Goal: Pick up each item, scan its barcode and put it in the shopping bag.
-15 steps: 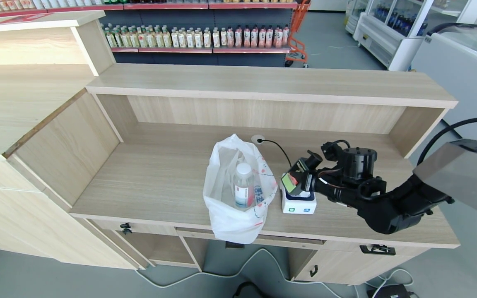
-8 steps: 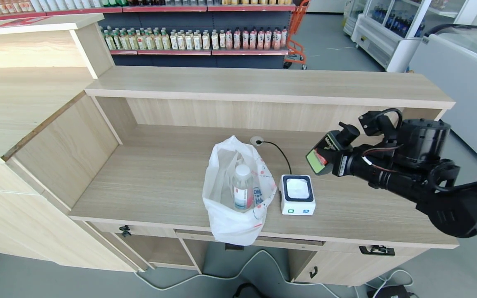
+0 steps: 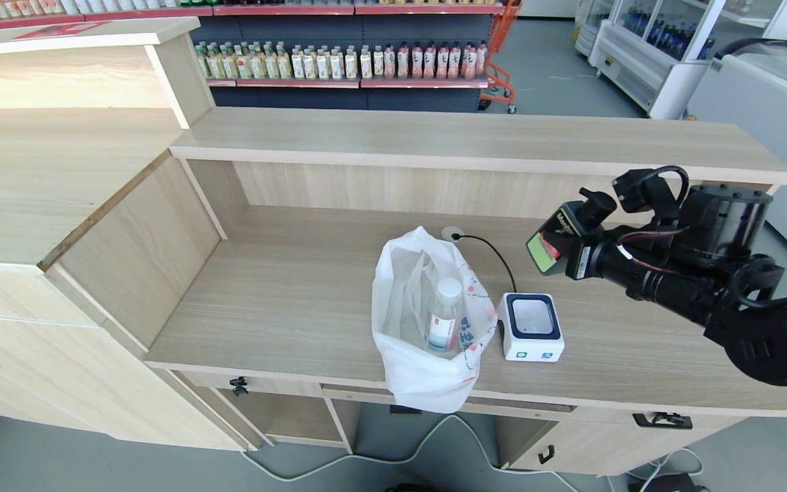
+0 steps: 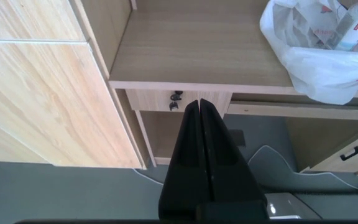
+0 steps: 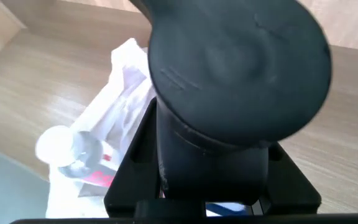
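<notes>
Bright, even light from above over the pale wood-grain counter [image 3: 284, 301]. Faint soft shadow beside the translucent white plastic shopping bag [image 3: 421, 362] near the front edge; deeper shade under the pale wooden upper ledge [image 3: 475, 140] along the back. Pale sheen on the glass of the white square scanner [image 3: 532, 326]. Brightly lit green face on the small black-sided box [image 3: 541, 250]. Bowed straight edges toward the head view's corners.

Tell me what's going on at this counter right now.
The right gripper holds a small box in the air, up and to the right of the scanner on the counter. The bag stands beside the scanner with a bottle already inside. The left gripper hangs shut and empty off the counter's front.
</notes>
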